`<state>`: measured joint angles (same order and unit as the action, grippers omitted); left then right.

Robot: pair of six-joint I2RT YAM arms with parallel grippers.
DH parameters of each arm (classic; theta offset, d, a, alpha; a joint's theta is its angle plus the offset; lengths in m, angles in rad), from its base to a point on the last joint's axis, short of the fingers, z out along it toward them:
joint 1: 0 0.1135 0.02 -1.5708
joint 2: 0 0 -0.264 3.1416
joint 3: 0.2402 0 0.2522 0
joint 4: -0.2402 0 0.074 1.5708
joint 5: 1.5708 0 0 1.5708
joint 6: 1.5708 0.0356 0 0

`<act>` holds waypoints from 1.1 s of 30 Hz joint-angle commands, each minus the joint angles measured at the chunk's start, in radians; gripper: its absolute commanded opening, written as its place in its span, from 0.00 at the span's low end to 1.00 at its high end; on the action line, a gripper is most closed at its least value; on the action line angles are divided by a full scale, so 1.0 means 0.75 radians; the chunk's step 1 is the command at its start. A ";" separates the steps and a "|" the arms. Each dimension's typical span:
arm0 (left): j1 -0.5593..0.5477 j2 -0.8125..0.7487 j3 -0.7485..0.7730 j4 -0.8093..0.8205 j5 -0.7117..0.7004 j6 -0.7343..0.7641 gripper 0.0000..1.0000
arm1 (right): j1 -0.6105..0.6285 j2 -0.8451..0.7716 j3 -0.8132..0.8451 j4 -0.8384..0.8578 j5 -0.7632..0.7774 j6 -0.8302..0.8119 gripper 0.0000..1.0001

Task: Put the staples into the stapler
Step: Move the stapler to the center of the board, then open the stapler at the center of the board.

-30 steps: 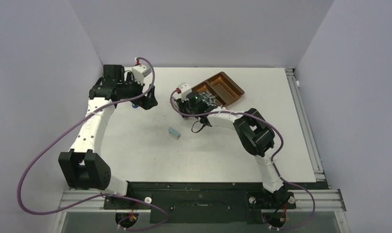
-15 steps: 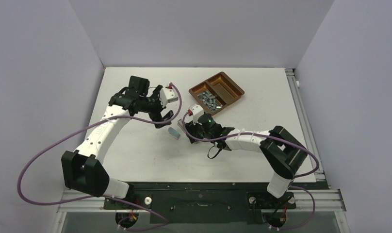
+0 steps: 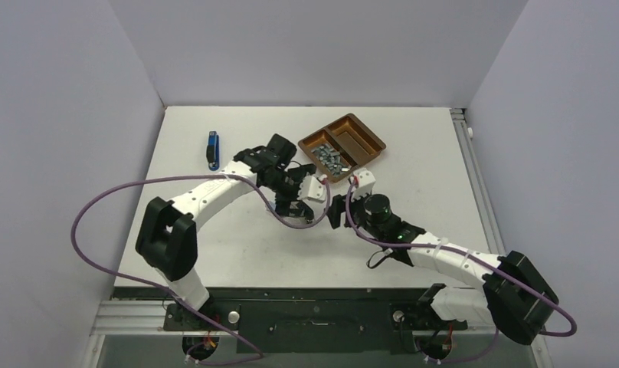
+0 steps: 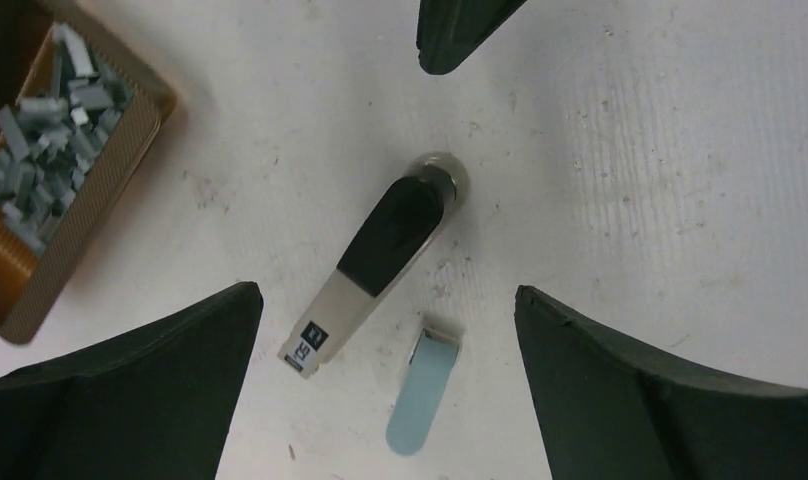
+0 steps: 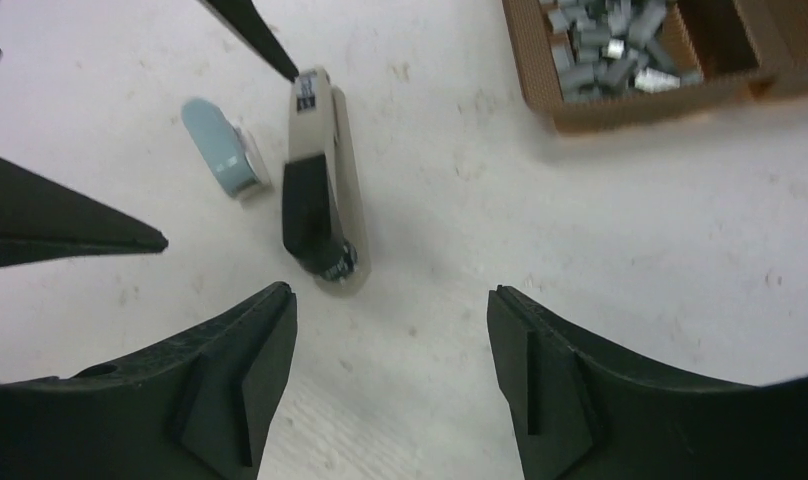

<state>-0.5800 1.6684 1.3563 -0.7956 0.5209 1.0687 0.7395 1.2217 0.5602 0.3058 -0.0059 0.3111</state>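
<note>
Left gripper [image 4: 385, 295] hangs over the stapler [image 4: 380, 265] with its jaws spread wide and nothing held, its dark curved fingers [image 4: 140, 400] at 7 and 5 o'clock of the stapler and clear of it. Right gripper [image 5: 388, 297] is less wide apart and empty, and faces in from the stapler's black-capped end.

The slim stapler has a beige body, a glossy black cap and a rounded metal tip. It lies flat on the scuffed white table [image 3: 237, 245]. A small pale blue-green box [image 4: 423, 390] sits just beside the stapler's labelled end, at 5 o'clock in the left wrist view, not touching it.

The staples [image 3: 327, 159], short silvery-grey blocks, are heaped in one compartment of a ribbed brown tray [image 3: 380, 143] at 1 o'clock of the grippers, seen from above. A blue object [image 3: 212, 149] lies well apart at 10 o'clock. Bare tabletop runs toward 6 o'clock, and pale walls close the far and side edges.
</note>
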 commanded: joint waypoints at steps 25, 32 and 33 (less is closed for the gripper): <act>-0.149 0.315 0.154 -0.007 -0.032 0.594 0.17 | 0.129 -0.139 -0.586 0.764 0.106 -0.020 0.70; -0.149 0.238 0.313 -0.197 0.022 0.620 0.14 | 0.167 0.049 -0.472 0.866 0.033 -0.205 0.73; -0.152 0.233 0.337 -0.221 0.040 0.617 0.14 | 0.166 0.071 -0.447 0.873 0.024 -0.228 0.73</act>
<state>-0.6865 1.9121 1.5070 -0.8833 0.4618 1.4914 0.8577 1.2205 0.1406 0.8444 0.0540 0.2394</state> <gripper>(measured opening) 0.297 0.731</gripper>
